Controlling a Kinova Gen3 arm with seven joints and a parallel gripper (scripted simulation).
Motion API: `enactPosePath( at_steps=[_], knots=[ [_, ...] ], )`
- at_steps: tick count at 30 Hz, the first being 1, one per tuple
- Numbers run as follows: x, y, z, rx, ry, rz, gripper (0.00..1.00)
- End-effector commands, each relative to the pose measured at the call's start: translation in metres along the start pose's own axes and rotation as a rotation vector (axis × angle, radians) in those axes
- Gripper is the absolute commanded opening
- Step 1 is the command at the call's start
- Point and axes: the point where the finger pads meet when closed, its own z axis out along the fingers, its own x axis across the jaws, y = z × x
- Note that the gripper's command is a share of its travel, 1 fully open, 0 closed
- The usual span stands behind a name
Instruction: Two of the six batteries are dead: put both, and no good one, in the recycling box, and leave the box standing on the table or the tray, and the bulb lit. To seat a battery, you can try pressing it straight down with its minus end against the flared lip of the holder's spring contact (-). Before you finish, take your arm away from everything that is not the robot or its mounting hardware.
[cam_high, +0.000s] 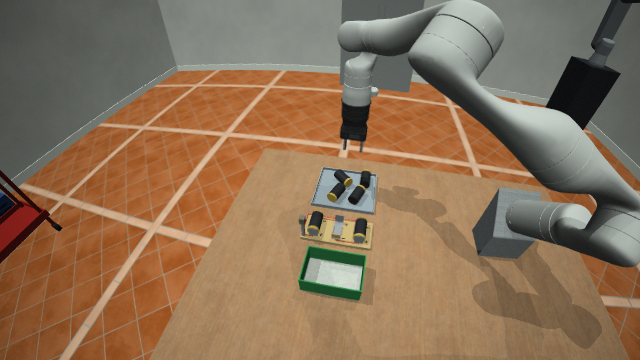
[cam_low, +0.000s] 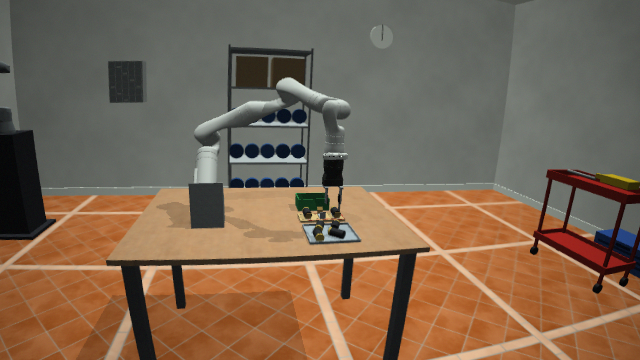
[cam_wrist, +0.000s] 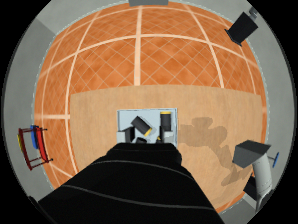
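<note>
The green recycling box (cam_high: 331, 289) (cam_low: 312, 202) stands upright on the tabletop (cam_high: 225, 300) (cam_low: 250, 251) (cam_wrist: 95, 115), nearest in the top view, and just beyond it lies the holder board (cam_high: 325, 240) (cam_low: 301, 217) with two black batteries (cam_high: 315, 222) (cam_low: 336, 212), one towards each end. Farther back, four loose batteries (cam_high: 357, 195) (cam_low: 337, 233) (cam_wrist: 165, 120) lie on their sides at mixed angles in the shallow tray (cam_high: 320, 198) (cam_low: 351, 239) (cam_wrist: 150, 112). The fingers (cam_high: 345, 144) (cam_low: 340, 197) hang above the batteries, pointing down, spread apart and gripping nothing.

Batteries (cam_wrist: 142, 125) lie in tray (cam_wrist: 147, 109) on tabletop (cam_wrist: 95, 117).
</note>
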Motion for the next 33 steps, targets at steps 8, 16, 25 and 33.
enactPosePath(
  at_steps=[8, 16, 25, 33],
  knots=[
    [-0.0238, 0.0028, 0.0028, 0.004, 0.004, -0.014, 0.90],
    [-0.0241, 0.0029, 0.0028, 0.004, 0.004, -0.015, 0.90],
    [-0.0241, 0.0029, 0.0028, 0.004, 0.004, -0.027, 0.90],
    [-0.0241, 0.0028, 0.0028, 0.004, 0.004, -0.078, 0.90]
  ],
)
